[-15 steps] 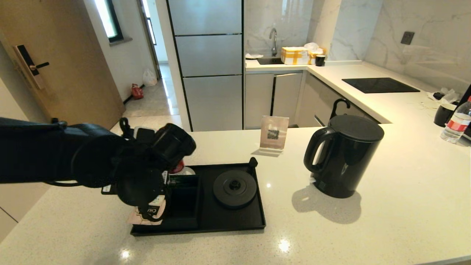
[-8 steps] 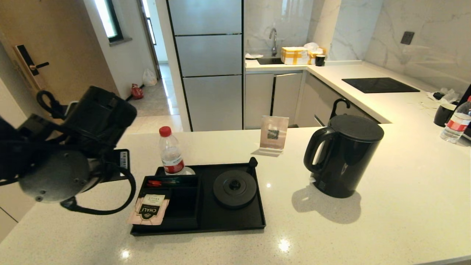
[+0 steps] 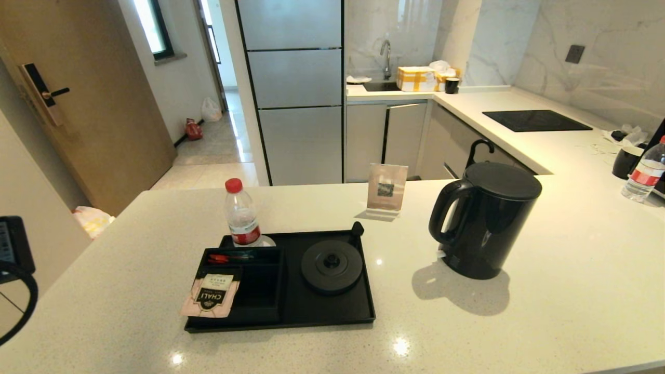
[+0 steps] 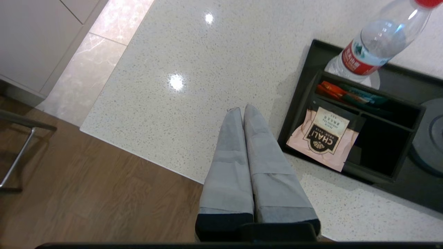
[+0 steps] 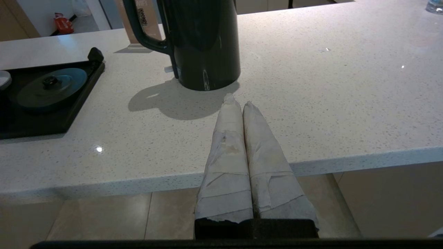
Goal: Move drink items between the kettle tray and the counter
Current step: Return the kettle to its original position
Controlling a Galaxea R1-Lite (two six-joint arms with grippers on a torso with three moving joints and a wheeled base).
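We see the flat black rectangular kettle tray (image 3: 317, 314) lying on the broad white speckled stone counter (image 3: 545, 311), towards its left half and close to the near edge. The small pale-pink tea sachet (image 3: 210, 297) with its black "CHALI" badge leans at the tray's near-left corner, resting across the rim of the boxy compartment section (image 3: 260, 283) and overhanging the tray's left edge. The round black kettle base disc (image 3: 331, 266) sits bare in the tray's right half. A clear plastic water bottle (image 3: 240, 216) with a red cap and red label stands at the tray's far-left corner. The tall matte-black electric kettle (image 3: 488, 218) stands upright on the counter, well apart from the tray's right edge, its loop handle turned towards the tray. Our left gripper (image 4: 242, 111) hangs above the counter's left edge, near the sachet (image 4: 323, 140) but clear of it, its grey-wrapped fingers pressed together and holding nothing. Our right gripper (image 5: 238, 99) hovers at the counter's near edge, just in front of the kettle (image 5: 204, 41), fingers likewise closed and empty.
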